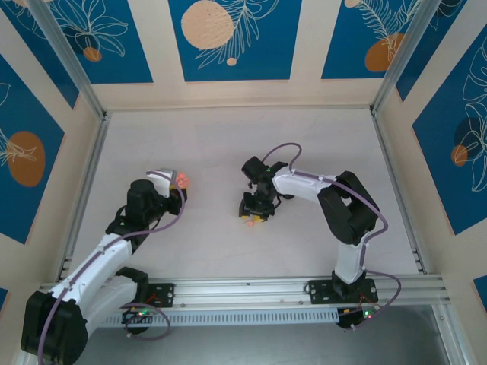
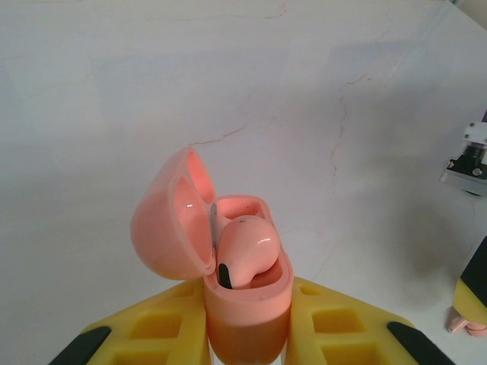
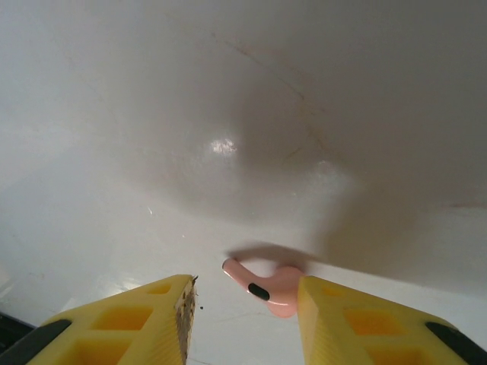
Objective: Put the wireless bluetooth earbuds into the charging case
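Observation:
My left gripper (image 2: 247, 338) is shut on the salmon-pink charging case (image 2: 247, 308) and holds it upright above the table. The case's lid (image 2: 169, 217) is swung open to the left. One pink earbud (image 2: 247, 251) sits in the case's well, its top poking out. In the top view the case (image 1: 183, 180) is at the left gripper's tip (image 1: 175, 185). My right gripper (image 3: 243, 319) is down at the table, open, its yellow fingers (image 3: 144, 323) on either side of a second pink earbud (image 3: 270, 285). That earbud lies on the table against the right finger, with a gap to the left finger.
The white tabletop (image 1: 228, 144) has faint hairline cracks. Patterned blue and cream walls with metal rails (image 1: 84, 182) enclose it. The right gripper (image 1: 254, 213) is near the table's middle, a short way right of the left one.

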